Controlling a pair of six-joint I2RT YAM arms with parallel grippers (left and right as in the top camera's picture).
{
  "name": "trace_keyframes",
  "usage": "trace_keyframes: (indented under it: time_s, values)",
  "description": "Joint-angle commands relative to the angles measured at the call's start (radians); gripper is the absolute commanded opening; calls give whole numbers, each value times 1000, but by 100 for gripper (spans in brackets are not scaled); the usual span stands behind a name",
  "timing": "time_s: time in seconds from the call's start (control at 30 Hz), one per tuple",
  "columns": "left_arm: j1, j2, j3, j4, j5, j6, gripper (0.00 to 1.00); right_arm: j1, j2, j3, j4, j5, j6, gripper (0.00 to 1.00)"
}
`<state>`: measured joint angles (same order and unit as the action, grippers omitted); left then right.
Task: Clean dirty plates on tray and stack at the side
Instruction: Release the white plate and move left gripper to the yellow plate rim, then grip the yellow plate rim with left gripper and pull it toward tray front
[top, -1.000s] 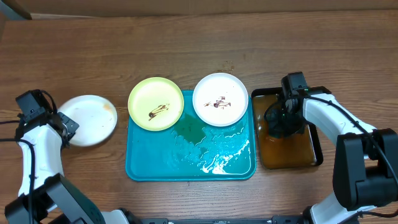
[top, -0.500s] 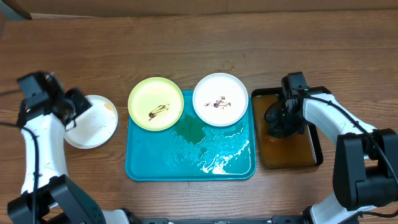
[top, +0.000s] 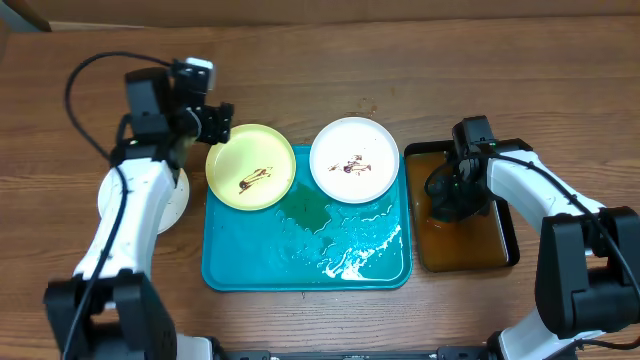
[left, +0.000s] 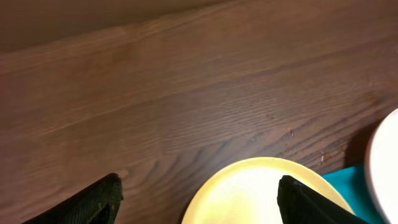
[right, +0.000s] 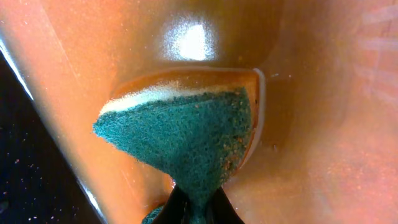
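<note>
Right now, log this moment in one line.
left gripper: open, over rim of yellow-green plate | right gripper: shut on sponge in black tray | white plate: beside teal tray

— What furniture is seen?
— A wooden table is shown from above, and nearly the whole overhead view is filled by it.
— How is its top made out?
— Mid-brown wood is seen, with darker grain laid from left to right. A few small dark specks are scattered on it.
— And past the far edge?
— A paler tan strip is seen there; what it is cannot be told. A darker brown patch is set in the far left corner.
— How is the scene lit?
— Evenly, and only soft shadows are cast on the wood
</note>
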<state>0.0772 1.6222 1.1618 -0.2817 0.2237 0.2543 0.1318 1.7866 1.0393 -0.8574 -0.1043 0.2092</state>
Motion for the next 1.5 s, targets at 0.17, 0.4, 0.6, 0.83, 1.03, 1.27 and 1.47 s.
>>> trace_keyframes:
  time_s: [0.17, 0.4, 0.6, 0.83, 1.03, 1.27, 1.47]
  values:
    - [-26, 206, 13, 36, -29, 83, 80, 3, 0, -19, -19, 5, 3, 4]
    - [-26, 275, 13, 24, -23, 79, 65, 3, 0, -19, -26, 5, 3, 4]
    - [-26, 275, 13, -59, -21, 36, 51, 3, -1, -19, -27, 5, 3, 4]
    - [-26, 275, 13, -197, -21, 36, 44, 3, -1, -19, -27, 6, 3, 4]
    - [-26, 275, 13, -303, -21, -35, 25, 3, 0, -19, -31, 5, 3, 4]
    - [-26, 275, 4, -426, -20, -179, 33, 3, -1, -19, -46, 6, 3, 4]
    - [-39, 275, -62, -419, -9, -187, 54, 3, 0, -19, -45, 6, 3, 4]
